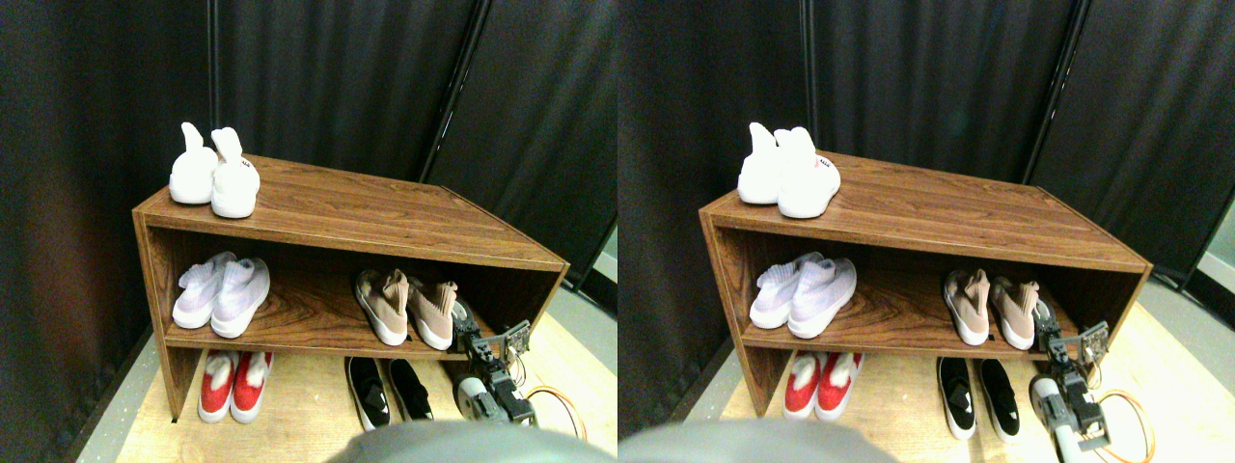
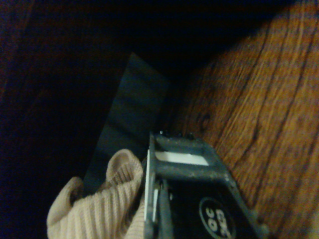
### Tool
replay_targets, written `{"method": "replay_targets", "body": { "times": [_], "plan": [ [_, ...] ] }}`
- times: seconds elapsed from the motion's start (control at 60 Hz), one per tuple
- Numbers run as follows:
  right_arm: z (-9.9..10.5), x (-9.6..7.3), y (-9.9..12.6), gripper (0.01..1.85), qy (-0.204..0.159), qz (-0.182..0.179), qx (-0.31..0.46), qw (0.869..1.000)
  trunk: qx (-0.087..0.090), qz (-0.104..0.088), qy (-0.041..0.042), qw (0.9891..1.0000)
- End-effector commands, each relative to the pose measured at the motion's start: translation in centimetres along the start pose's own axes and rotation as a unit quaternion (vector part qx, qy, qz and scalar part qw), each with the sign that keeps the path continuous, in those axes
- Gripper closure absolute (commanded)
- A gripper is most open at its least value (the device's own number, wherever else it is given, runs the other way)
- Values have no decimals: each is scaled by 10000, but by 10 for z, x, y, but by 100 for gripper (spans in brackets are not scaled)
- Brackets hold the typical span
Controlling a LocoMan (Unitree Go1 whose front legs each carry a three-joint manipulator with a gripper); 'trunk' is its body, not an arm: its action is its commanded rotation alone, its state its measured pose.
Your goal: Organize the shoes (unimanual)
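The two beige-tan knit shoes stand side by side on the middle shelf, right of centre: the left one [image 1: 381,305] and the right one [image 1: 432,313], toes toward me. My right gripper [image 1: 464,320] reaches in at the shelf's right end, right against the outer side of the right shoe. In the wrist view the dark jaw frame [image 2: 189,164] sits directly beside that shoe's ribbed collar [image 2: 99,209], over the wood-grain shelf board [image 2: 249,99]. The contact between jaw and collar is hidden.
The wooden rack [image 1: 338,207] carries an all-white pair [image 1: 212,176] on top at the left and a pale lilac pair [image 1: 222,291] on the middle shelf. Red shoes [image 1: 234,384] and black shoes [image 1: 388,390] stand on the floor below. An orange cable [image 1: 564,400] lies at the right.
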Motion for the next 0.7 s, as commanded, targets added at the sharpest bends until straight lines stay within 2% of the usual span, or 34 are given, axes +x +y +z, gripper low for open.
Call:
{"method": "replay_targets", "body": {
  "times": [0.017, 0.283, 0.467, 0.7],
  "plan": [
    [-6, 0, -6, 180, 117, -115, -37, 9999, -29, 95, 75, 9999],
    [-15, -3, -5, 180, 317, -213, 34, 9993, -62, 144, 48, 9999],
    [-24, -9, -2, 180, 420, -185, -162, 9988, -88, 182, 84, 9998],
    [-36, -12, 0, 180, 539, -155, -200, 9982, -113, 221, 91, 9997]
  ]
}}
